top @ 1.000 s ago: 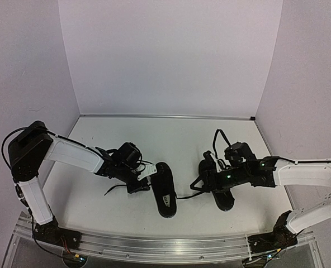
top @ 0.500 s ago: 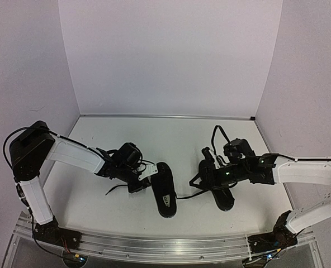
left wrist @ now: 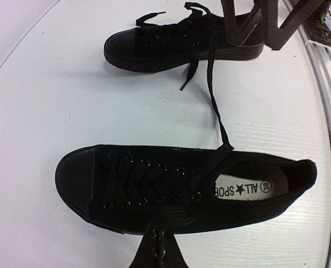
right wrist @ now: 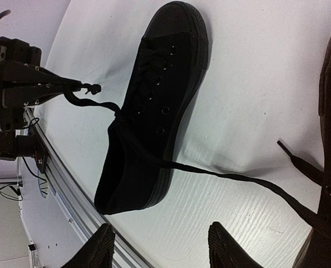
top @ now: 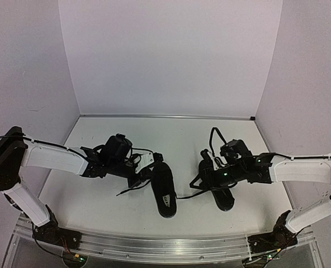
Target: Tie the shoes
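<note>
The shoes lie side by side on the white table. The left shoe (top: 164,192) (left wrist: 182,190) (right wrist: 154,106) shows a white insole label. The right shoe (top: 224,198) (left wrist: 182,42) lies partly under my right arm. My left gripper (top: 145,174) (left wrist: 160,248) is shut on a lace loop (left wrist: 174,215) (right wrist: 90,88) at the left shoe's outer side, and the lace lifts off the shoe. A long black lace (top: 188,195) (right wrist: 238,177) runs over the table from the left shoe to the right one. My right gripper (top: 206,177) (right wrist: 162,251) hangs open above the table between the shoes, holding nothing.
A metal rail (top: 165,245) (right wrist: 59,184) runs along the table's near edge, close behind both heels. White walls (top: 165,67) close off the back and sides. A loose lace end (left wrist: 151,17) lies at the right shoe's outer side.
My left gripper has shut on the left shoe's lace and drawn back to the left with it. The right gripper's fingers have come a little closer together.
</note>
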